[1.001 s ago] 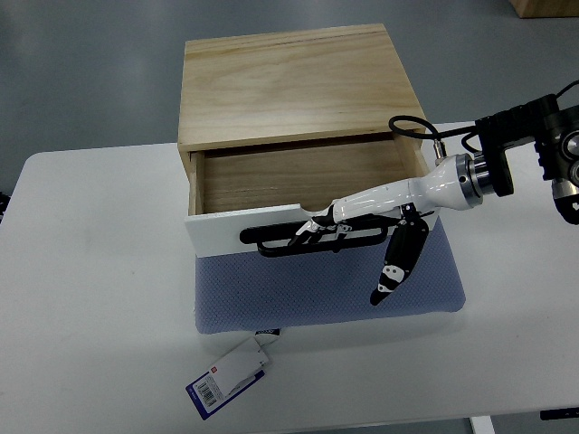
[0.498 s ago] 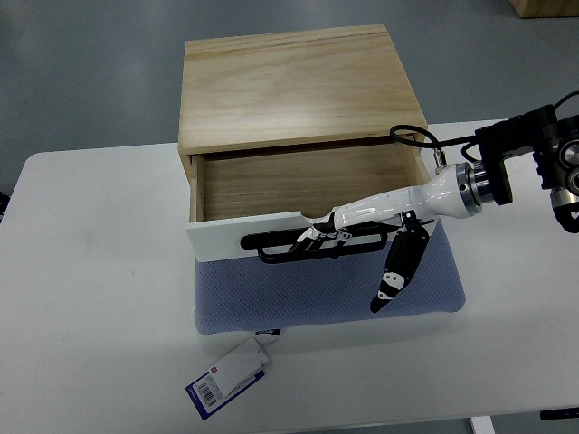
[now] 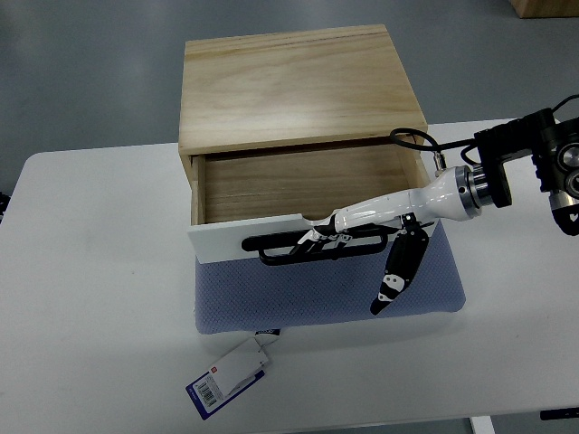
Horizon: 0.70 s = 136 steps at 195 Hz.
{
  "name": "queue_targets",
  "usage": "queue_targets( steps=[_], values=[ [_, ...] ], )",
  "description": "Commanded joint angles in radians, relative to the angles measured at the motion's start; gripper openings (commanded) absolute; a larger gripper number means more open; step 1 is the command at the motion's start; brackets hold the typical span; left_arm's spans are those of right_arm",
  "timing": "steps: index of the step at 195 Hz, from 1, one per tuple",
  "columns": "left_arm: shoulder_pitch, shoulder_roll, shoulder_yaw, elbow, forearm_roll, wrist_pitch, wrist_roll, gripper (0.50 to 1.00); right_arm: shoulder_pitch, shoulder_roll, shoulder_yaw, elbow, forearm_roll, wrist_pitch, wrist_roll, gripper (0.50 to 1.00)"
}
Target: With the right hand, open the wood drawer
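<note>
A light wood box (image 3: pixel 298 86) stands at the back of the white table (image 3: pixel 99 298). Its drawer (image 3: pixel 289 185) is pulled out toward me and looks empty inside. The drawer has a white front panel (image 3: pixel 226 240) with a black bar handle (image 3: pixel 271 250). My right hand (image 3: pixel 318 242) reaches in from the right edge, fingers curled around the handle near its middle. Its thumb (image 3: pixel 395 274) hangs down over the mat, away from the handle. The left arm does not show.
A blue-grey mat (image 3: pixel 317 294) lies under the drawer front, with a blue and white tag (image 3: pixel 228 373) at its near left corner. The table's front edge runs close below. A cardboard box corner (image 3: pixel 543 7) shows at the top right.
The right hand has drawn the drawer slightly further out toward me, and the hand and forearm have shifted a little down with it.
</note>
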Motion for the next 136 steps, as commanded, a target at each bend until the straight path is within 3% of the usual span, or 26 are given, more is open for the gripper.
queue_targets(
  steps=[1,23,48,60,75,100,124,136],
  values=[
    [0.0,0.0,0.0,0.0,0.0,0.0,0.0,1.0,-0.012,0.003,0.0,-0.001,0.002,0.0,0.003,0.944],
    [0.0,0.0,0.0,0.0,0.0,0.0,0.0,1.0,-0.024,0.003,0.006,-0.001,0.004,0.0,0.006,0.938],
    [0.0,0.0,0.0,0.0,0.0,0.0,0.0,1.0,-0.024,0.001,0.007,-0.001,0.004,0.0,0.006,0.876],
    [0.0,0.0,0.0,0.0,0.0,0.0,0.0,1.0,-0.024,0.0,0.012,-0.001,0.004,0.0,0.006,0.787],
    [0.0,0.0,0.0,0.0,0.0,0.0,0.0,1.0,-0.024,0.0,0.013,-0.001,0.002,0.0,0.006,0.729],
    [0.0,0.0,0.0,0.0,0.0,0.0,0.0,1.0,-0.023,0.001,0.013,-0.001,0.004,0.0,0.004,0.742],
    [0.0,0.0,0.0,0.0,0.0,0.0,0.0,1.0,-0.023,0.001,0.015,-0.001,0.004,0.0,0.001,0.852],
    [0.0,0.0,0.0,0.0,0.0,0.0,0.0,1.0,-0.023,0.003,0.015,-0.001,0.004,0.0,0.001,0.874]
  ],
)
